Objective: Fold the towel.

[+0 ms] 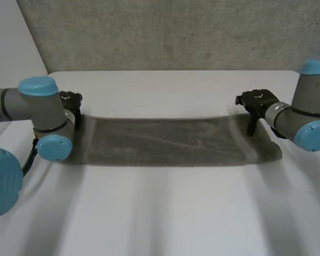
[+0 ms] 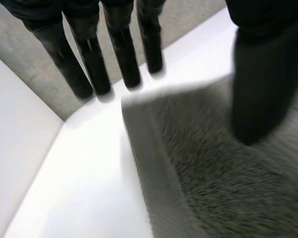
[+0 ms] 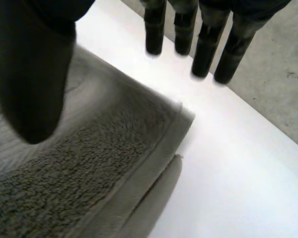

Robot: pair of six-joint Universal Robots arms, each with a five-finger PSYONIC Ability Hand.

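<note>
A grey towel (image 1: 165,141) of terry cloth, its pile rough and looped, with a flatter woven band along the hem, lies on a white table (image 1: 165,213) whose smooth top has a faint gloss. The left hand (image 2: 93,59) and right hand (image 3: 204,54) look like matt black plastic. The light-blue arm caps (image 1: 37,85) are smooth with a soft sheen; the wall (image 1: 176,37) behind is rough, mottled grey.

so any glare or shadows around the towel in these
head view: soft even light, no glare on the towel; right wrist view: its corner throws a faint shadow on the table; left wrist view: table beside its edge is bright white
</note>
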